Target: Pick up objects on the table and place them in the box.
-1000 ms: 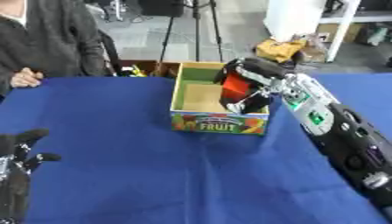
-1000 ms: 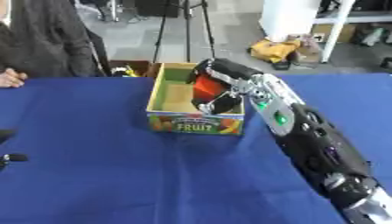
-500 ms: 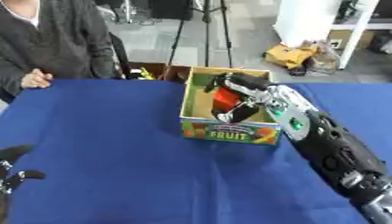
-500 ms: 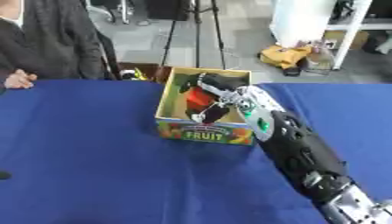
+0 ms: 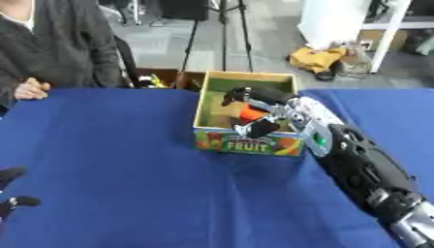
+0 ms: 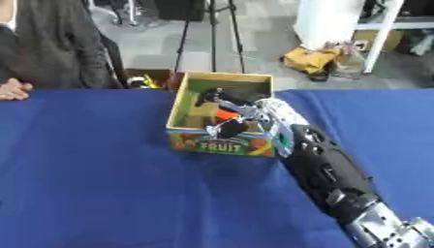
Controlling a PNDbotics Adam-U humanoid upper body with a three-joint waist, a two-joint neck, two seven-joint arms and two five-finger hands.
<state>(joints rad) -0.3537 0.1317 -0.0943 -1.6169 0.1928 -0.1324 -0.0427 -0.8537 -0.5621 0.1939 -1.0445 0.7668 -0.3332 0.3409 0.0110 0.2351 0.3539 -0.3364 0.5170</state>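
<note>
Lowered deeper into the box (image 5: pixel 212 104), the right robot hand (image 5: pixel 258 104) curls around an orange object (image 5: pixel 251 113).

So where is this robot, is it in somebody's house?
Probably not a house. It looks like a lab or workshop: a tripod stands on the bare floor behind the blue table, a white shelf holds boxes, and the robot's right hand reaches into a fruit box.

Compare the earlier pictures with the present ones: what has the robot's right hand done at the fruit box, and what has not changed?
The right hand has gone deeper into the box, its fingers still curled round the orange object. Box and blue table are unchanged; the left hand stays idle at the lower left.
</note>
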